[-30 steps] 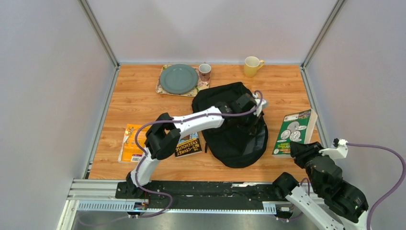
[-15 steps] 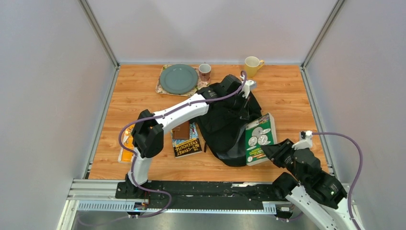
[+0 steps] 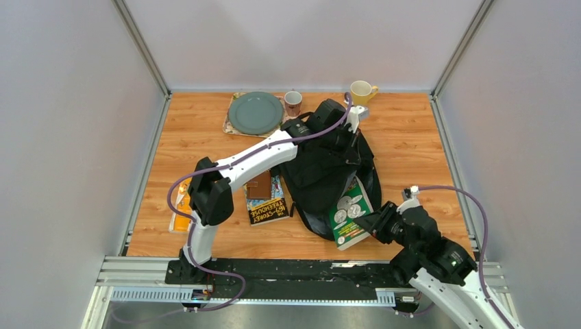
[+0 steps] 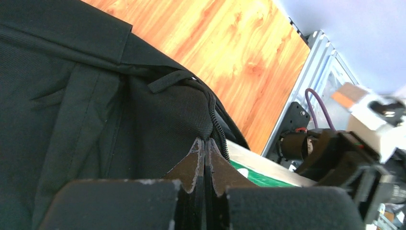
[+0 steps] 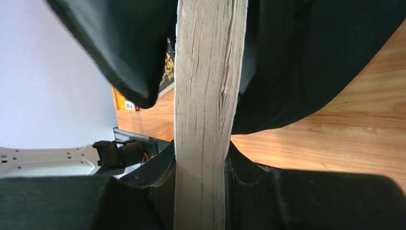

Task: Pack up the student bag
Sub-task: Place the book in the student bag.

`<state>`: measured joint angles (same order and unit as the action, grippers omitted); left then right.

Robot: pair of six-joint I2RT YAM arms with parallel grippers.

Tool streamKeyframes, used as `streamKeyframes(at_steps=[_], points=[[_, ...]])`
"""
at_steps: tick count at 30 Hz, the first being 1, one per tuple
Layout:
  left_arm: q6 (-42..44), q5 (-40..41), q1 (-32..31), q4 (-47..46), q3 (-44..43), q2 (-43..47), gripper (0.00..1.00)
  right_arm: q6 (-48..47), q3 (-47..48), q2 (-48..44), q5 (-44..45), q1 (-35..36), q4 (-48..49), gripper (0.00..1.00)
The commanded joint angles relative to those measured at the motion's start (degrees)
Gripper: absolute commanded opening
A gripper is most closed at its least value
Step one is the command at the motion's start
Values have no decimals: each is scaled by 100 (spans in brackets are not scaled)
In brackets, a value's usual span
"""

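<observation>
At the wooden table's (image 3: 199, 144) middle lies the large black soft fabric backpack (image 3: 322, 192). Left gripper (image 4: 205, 153) pinches its zipper edge open; right gripper (image 5: 201, 163) clamps a thick green-covered book (image 3: 349, 216) at the mouth. Next, probably, the book must slide deeper.

My overhead feed is bright and evenly lit, with only soft shadows on the tabletop (image 3: 411, 137). Around the left claw (image 4: 205, 143) I see the student bag (image 4: 72, 96) crisp though very dark, while the background beyond the claw blurs and washes out pale. At the right claw (image 5: 201, 163) the book (image 5: 206, 96) page edges are sharp, the dark fabric above it smeared.
</observation>
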<state>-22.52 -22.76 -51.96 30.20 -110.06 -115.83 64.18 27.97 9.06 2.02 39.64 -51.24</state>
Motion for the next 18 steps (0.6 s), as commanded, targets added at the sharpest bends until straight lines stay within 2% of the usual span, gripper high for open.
streamKeyframes(at_steps=[1, 2, 3, 4, 6, 10, 13, 18], points=[[-138, -430, -15, -567, 185, 307, 5, 270, -212, -124, -211, 18, 1141, 0], [-138, -596, -15, -576, 282, 342, 11, 279, -230, -72, 15, 26, 1195, 0], [-138, -667, -15, -576, 405, 394, 25, 262, -239, -36, 174, 26, 1274, 0], [-103, -720, -24, -672, 772, 543, 33, 235, -248, 77, 237, 26, 1440, 0], [-68, -572, -68, -804, 1230, 797, 43, 191, -300, 227, 412, 26, 1547, 0], [-7, -273, -103, -1200, 2460, 1649, 53, 218, -458, 553, 510, 18, 1871, 0], [247, -115, -147, -1323, 3005, 2115, 56, 209, -599, 571, 536, 9, 1995, 0], [617, 202, -288, -1350, 3500, 2399, 57, 182, -661, 448, 589, 0, 1995, 0]])
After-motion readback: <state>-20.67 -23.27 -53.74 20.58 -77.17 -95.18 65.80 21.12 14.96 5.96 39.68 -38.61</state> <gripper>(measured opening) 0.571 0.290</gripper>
